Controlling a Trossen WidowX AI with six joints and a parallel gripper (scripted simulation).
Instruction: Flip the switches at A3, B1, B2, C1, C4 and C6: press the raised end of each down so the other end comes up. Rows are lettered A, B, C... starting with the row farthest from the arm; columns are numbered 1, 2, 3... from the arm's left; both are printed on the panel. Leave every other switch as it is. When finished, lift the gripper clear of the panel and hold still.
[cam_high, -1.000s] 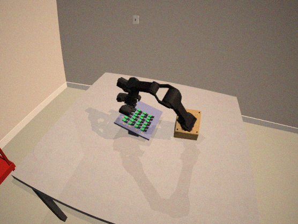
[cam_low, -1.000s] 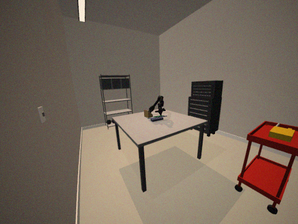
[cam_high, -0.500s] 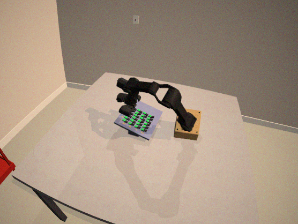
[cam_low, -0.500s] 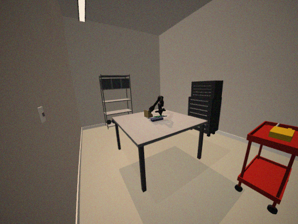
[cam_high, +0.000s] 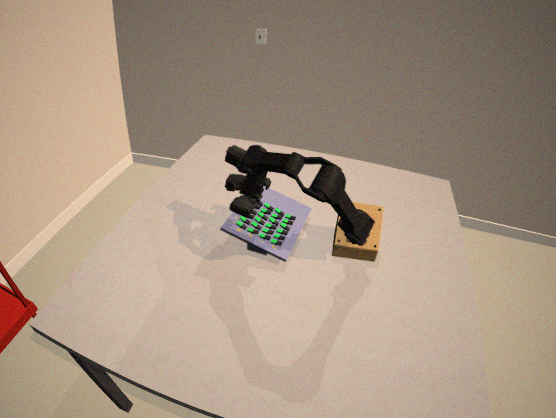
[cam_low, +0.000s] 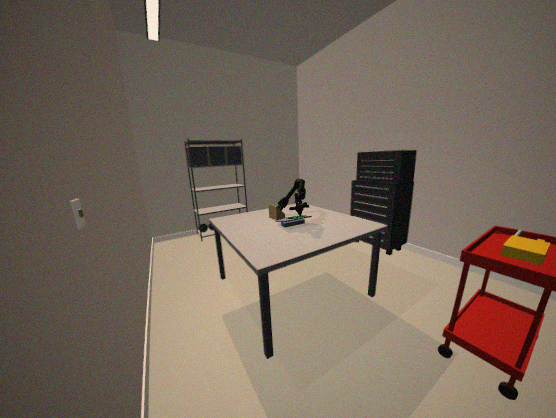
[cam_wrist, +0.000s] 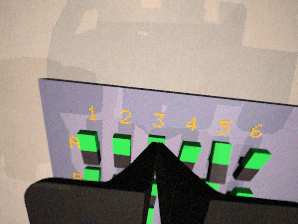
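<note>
The blue-grey switch panel (cam_high: 301, 210) (cam_wrist: 55, 100) lies tilted on a support, with rows of green-and-black rockers. My gripper (cam_wrist: 156, 147) is shut and empty. In the wrist view its tips overlap switch A3 (cam_wrist: 156, 138), whose green far end shows just beyond them; whether they touch cannot be told. Switches A1 (cam_wrist: 88, 142), A2 (cam_wrist: 122, 145), A4 (cam_wrist: 190, 151), A5 (cam_wrist: 220, 152) and A6 (cam_wrist: 258, 159) show beside it. B1 (cam_wrist: 92, 174) is partly visible. The fingers hide most of row B and most of row C in the wrist view.
The arm's wooden base block (cam_high: 372, 212) (cam_low: 275, 212) stands on the table (cam_high: 400, 325) (cam_low: 250, 245) beside the panel. The arm arches over the panel to its far side. A red cart (cam_low: 482, 325), a dark drawer cabinet (cam_low: 380, 195) and a shelf rack (cam_low: 220, 187) stand away from the table.
</note>
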